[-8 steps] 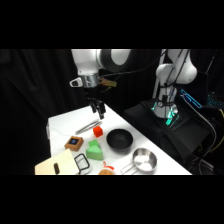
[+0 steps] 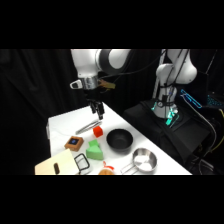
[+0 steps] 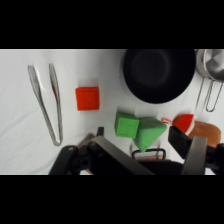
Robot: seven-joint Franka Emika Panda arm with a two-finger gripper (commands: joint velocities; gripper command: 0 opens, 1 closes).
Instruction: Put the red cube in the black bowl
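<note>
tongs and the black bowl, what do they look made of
The tongs look like bare polished metal: thin silvery strips with bright glints. The black bowl has a matte black finish with hardly any shine; it could be plastic, coated metal or ceramic, and the look does not settle which.

Matt black bowl [image 3: 159, 75], shiny metal tongs [image 3: 47, 102] and pan [image 2: 143, 160].

The white arm reaches in from the top, wrist bent straight down; its hand [image 2: 96, 111] hangs above the surface, holding nothing.
</note>
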